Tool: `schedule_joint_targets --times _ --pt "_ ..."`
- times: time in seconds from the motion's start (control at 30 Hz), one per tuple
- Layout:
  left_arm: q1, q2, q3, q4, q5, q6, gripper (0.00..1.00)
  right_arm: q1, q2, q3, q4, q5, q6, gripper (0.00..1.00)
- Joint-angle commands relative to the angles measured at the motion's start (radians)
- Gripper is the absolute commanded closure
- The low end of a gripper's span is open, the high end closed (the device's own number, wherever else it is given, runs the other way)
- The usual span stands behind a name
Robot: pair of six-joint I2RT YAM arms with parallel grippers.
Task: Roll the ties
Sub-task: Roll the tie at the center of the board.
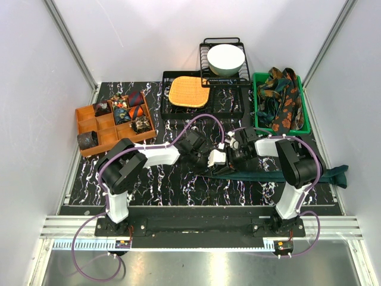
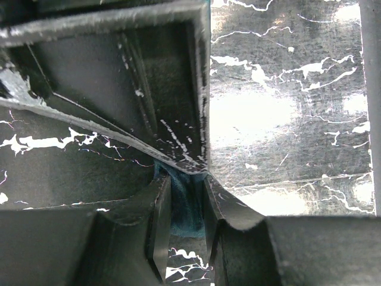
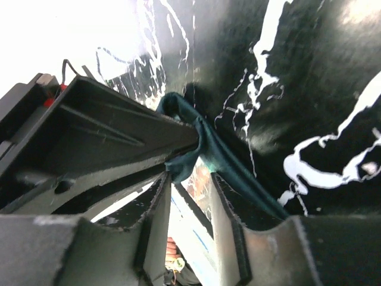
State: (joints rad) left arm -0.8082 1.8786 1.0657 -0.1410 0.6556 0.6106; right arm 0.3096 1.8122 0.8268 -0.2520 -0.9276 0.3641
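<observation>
A plain dark teal tie (image 1: 280, 174) lies stretched along the front right of the black marbled table. Both grippers meet at its left end. My left gripper (image 1: 215, 164) is shut on the tie's end; teal fabric (image 2: 186, 208) sits pinched between its jaws (image 2: 187, 185). My right gripper (image 1: 233, 161) faces it. In the right wrist view the tie (image 3: 238, 173) folds across its fingertips (image 3: 191, 179) and runs down the outside of the right finger, with the jaws narrowly apart. Several rolled patterned ties (image 1: 128, 110) sit in an orange organizer (image 1: 95, 132).
A green bin (image 1: 258, 113) at the back right holds loose patterned ties (image 1: 284, 101). An orange woven mat (image 1: 189, 90) lies on a black tray (image 1: 168, 110). A white bowl (image 1: 225, 58) sits in a wire rack behind it. White walls close the sides.
</observation>
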Motion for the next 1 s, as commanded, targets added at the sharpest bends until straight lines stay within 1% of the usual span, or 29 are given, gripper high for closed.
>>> schedule_joint_targets --times 0.0,0.13,0.23,0.33,0.53,0.63,0.67,0.73,0.77,0.8,0.9,0.97 --pt "0.0 0.017 -0.006 -0.106 -0.08 0.014 0.71 0.008 0.015 0.018 0.077 0.004 0.024 0.64" --pt "0.0 0.02 -0.009 -0.114 -0.074 0.02 0.71 0.006 0.01 0.021 0.082 -0.001 0.024 0.68" --pt "0.001 0.022 -0.009 -0.115 -0.076 0.018 0.71 0.008 0.006 0.023 0.1 -0.01 0.033 0.69" --pt "0.001 0.027 -0.006 -0.117 -0.076 0.015 0.71 0.008 0.024 0.031 0.102 -0.02 0.044 0.76" --pt "0.001 0.034 -0.006 -0.117 -0.08 0.003 0.71 0.013 0.03 0.029 0.097 -0.054 0.044 0.75" --pt "0.003 0.034 -0.009 -0.117 -0.082 0.0 0.71 0.019 0.032 0.029 0.088 -0.063 0.041 0.78" --pt "0.001 0.033 -0.009 -0.118 -0.085 0.001 0.71 0.019 0.032 0.032 0.088 -0.065 0.039 0.8" --pt "0.001 0.03 -0.015 -0.118 -0.082 0.003 0.71 0.02 0.032 0.041 0.08 -0.065 0.044 0.96" --pt "0.001 0.03 -0.018 -0.118 -0.082 0.005 0.71 0.019 0.03 0.046 0.076 -0.056 0.045 1.0" --pt "0.001 0.028 -0.019 -0.117 -0.082 0.003 0.71 0.02 0.029 0.051 0.066 -0.045 0.041 1.0" --pt "0.004 0.019 -0.035 -0.117 -0.074 0.009 0.68 0.019 0.033 0.075 -0.033 0.015 -0.023 1.0" --pt "0.004 0.013 -0.047 -0.114 -0.073 0.014 0.65 0.017 0.038 0.08 -0.053 0.056 -0.051 1.0"
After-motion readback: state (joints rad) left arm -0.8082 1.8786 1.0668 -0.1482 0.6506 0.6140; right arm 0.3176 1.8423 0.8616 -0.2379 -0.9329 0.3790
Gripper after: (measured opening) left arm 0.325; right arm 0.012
